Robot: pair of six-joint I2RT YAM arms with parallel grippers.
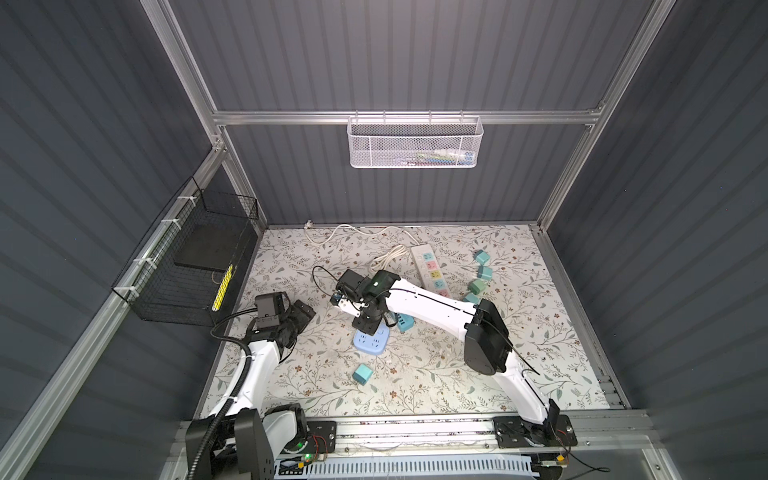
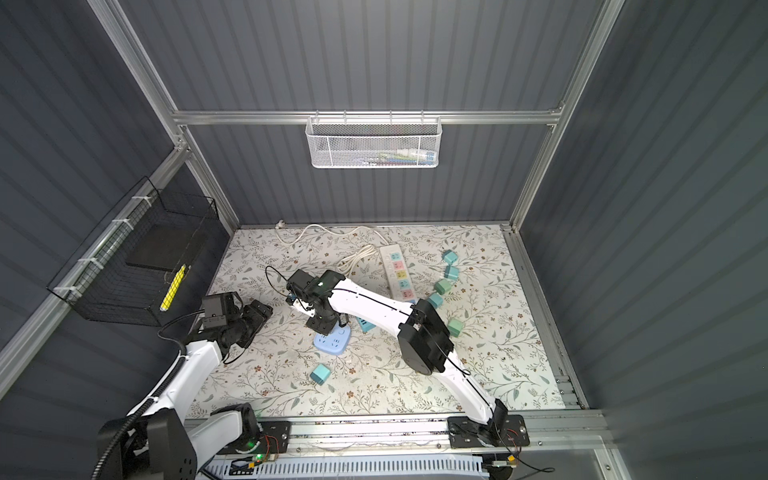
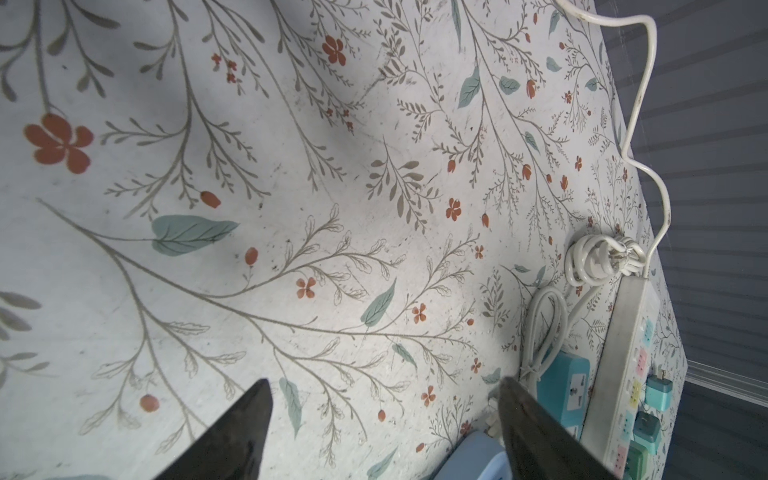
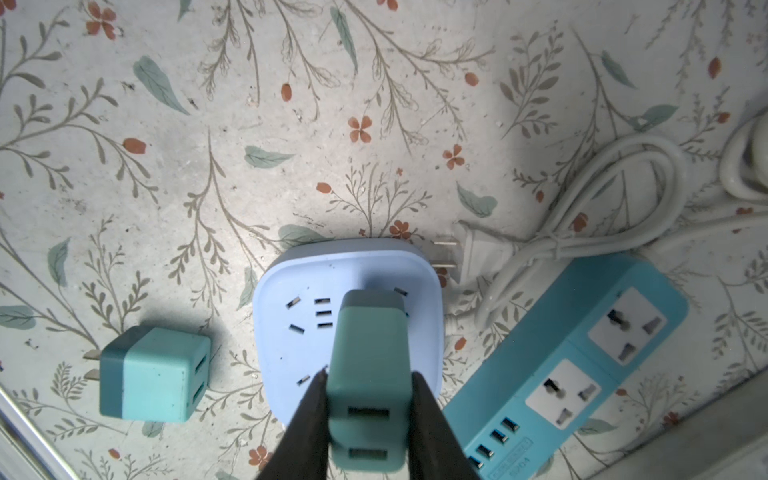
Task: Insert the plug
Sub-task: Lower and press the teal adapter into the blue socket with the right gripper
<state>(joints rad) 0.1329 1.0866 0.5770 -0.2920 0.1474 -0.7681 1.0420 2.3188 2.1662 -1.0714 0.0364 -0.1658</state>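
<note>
At the middle of the floral surface (image 1: 436, 386), I see my right end effector (image 4: 370, 376) pinching the teal plug (image 4: 370, 332) by its two sides, with both dark fingers (image 4: 307, 415) pressed flat against its body. The plug stands over the pale blue square socket (image 4: 291, 353), its prong end down at the socket's face. The prongs themselves are hidden, so I cannot tell how far they sit in the slots. In both top views the right arm reaches across from the right and points down onto that socket (image 1: 372, 343), which lies near the middle, a little to the left. My left end effector (image 3: 382, 386) is spread wide and holds nothing. It hangs over bare surface to the left of the socket, well apart from it (image 1: 301, 316). A loose teal plug (image 4: 156, 374) lies on its side just nearer than the socket. A teal power strip (image 4: 582, 353) lies just to the socket's right, and a white cord plug (image 4: 469, 253) rests beside the socket's far corner. The long white power strip (image 1: 432, 270) lies farther back.
</note>
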